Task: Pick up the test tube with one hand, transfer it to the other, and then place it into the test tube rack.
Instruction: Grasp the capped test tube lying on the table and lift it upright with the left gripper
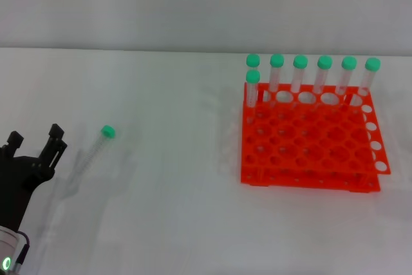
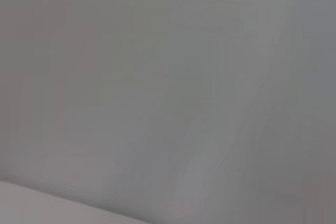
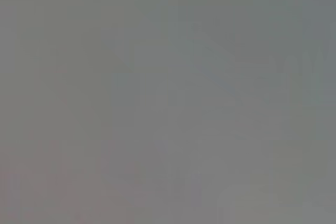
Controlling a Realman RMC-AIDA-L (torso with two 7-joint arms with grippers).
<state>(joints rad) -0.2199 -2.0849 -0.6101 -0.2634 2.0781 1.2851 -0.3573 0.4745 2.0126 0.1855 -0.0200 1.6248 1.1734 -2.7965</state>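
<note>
Head view: left tool point(image 1: 35, 144) sits low at the near left of the white counter point(image 1: 167, 210), black fingers point(image 1: 56, 138) spread apart with a clear gap between them — holding nothing, touching nothing. The test tube point(image 1: 95, 149) lies flat on the counter just beside the tool, on its rack side, green cap point(image 1: 107, 132) pointing away from the robot, clear body angled back toward the near edge. Not in contact with the fingers. The test tube rack point(image 1: 308, 140), bright orange, stands well apart on the right side of the counter; seven green-capped tubes point(image 1: 300, 72) stand upright along its far row and far-left corner. Right tool not visible in this view.

Left wrist view: plain grey surface only — no fingers, no tube.

Right wrist view: uniform grey, nothing to make out; right tool's state cannot be told.
</note>
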